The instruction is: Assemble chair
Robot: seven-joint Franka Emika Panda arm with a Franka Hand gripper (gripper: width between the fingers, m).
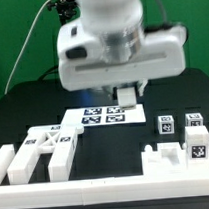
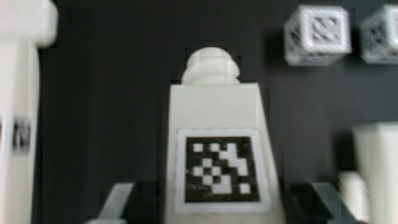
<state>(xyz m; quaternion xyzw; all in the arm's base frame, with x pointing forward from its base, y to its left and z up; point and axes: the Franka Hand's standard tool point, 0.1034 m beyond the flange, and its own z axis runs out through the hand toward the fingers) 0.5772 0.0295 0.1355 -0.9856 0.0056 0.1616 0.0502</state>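
Gripping tagged chair piece — hand closed on it.

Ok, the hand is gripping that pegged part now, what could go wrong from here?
The hand is closed on the pegged part, with its fingers holding it from both sides; an uneven grip could twist it.
A small tagged block lies off to one side beyond the peg end; a swing that way might knock it.
In the exterior view the part shows between the fingers, hanging below the hand.
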